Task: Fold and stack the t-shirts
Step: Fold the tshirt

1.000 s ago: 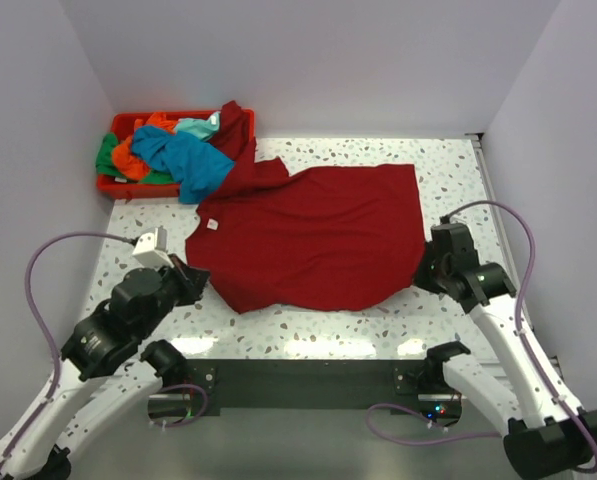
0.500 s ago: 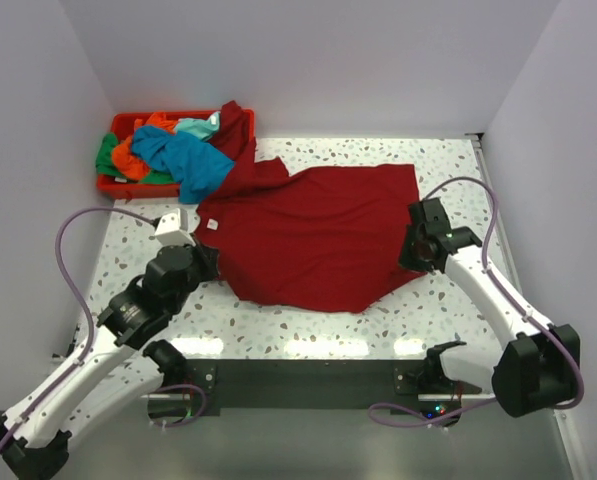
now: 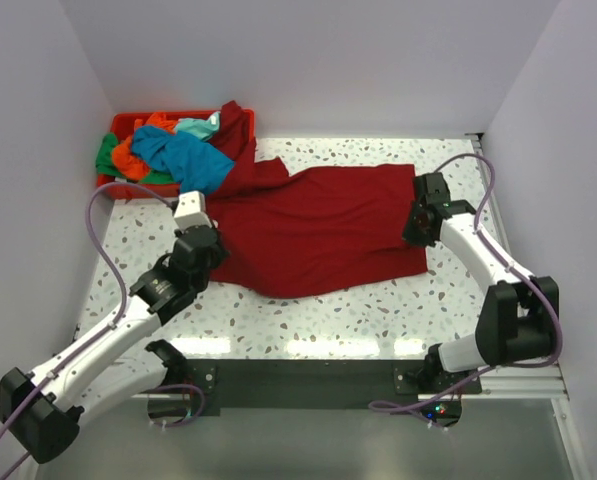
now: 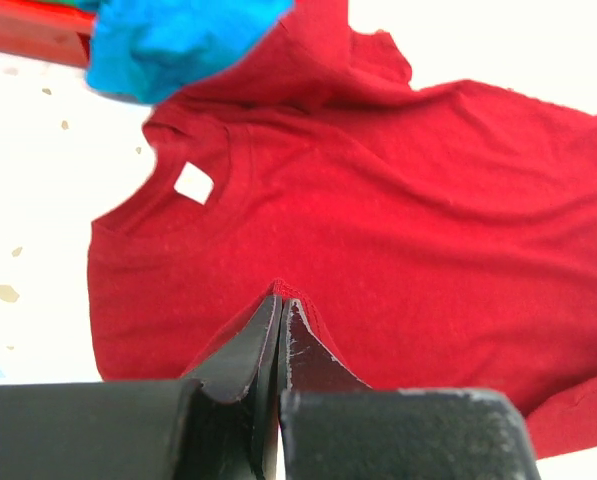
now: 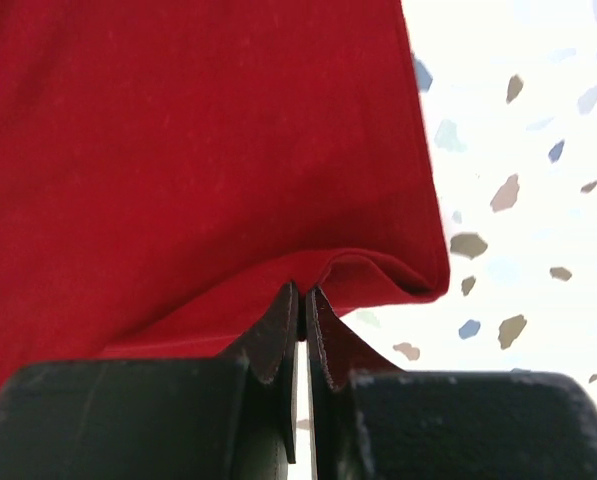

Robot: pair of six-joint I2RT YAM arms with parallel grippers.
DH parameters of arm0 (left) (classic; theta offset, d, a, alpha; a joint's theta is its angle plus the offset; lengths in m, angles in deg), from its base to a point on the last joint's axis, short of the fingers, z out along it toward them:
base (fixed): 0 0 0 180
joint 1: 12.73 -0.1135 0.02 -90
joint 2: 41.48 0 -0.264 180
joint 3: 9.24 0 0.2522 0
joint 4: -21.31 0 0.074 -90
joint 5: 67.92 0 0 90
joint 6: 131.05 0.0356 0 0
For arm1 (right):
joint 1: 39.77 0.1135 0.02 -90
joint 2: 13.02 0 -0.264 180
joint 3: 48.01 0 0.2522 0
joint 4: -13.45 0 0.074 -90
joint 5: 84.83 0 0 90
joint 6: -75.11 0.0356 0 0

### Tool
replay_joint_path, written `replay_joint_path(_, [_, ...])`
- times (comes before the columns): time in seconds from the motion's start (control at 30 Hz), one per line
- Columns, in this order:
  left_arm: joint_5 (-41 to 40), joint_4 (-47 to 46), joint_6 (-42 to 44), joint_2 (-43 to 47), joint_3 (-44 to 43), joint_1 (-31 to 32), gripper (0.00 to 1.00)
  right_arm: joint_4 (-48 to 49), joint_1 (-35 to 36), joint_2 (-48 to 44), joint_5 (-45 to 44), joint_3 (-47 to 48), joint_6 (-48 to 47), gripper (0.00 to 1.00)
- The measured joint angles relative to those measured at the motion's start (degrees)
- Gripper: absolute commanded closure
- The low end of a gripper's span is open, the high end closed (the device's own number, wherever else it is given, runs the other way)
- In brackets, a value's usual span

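Because each wrist sits directly over its own fingers in the overhead view, the grips can only be read from the wrist cameras. There the left gripper [image 4: 280, 308] has its jaws pressed together on a raised ridge of the dark red t-shirt [image 3: 318, 230], near the collar side. The right gripper [image 5: 304, 300] is closed the same way, pinching a small fold at the opposite edge of the cloth. How much fabric lies between either pair of fingers is hidden by the fingers themselves.

The shirt lies spread across the middle of the speckled desk [image 3: 378, 310], its collar end to the left. One part of it runs up over the right end of the red bin [image 3: 113, 186] at the far left corner, so its full outline cannot be traced. Heaped in that bin are a teal t-shirt [image 3: 183, 160], an orange t-shirt [image 3: 131, 157] and a green t-shirt [image 3: 105, 158]. They overlap so much that their shapes and number are hard to make out, and the teal one spills over the bin's front wall onto the red shirt.

A white tag [image 4: 194, 183] shows inside the collar. It is too blurred to read any writing on it.
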Motion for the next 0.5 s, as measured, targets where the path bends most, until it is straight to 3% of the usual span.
replay_joint_path(0.27, [2.03,-8.85,2.05,-3.58,0.02,-9.16,1.0,1.62,-3.74,4.94,1.16,3.8,-2.21,1.0])
replay_joint_path(0.5, [5.07,-16.37,4.98,-10.51,-0.48,-11.43,1.0,3.32,-5.73,8.55,1.4,5.7,-3.34,1.0])
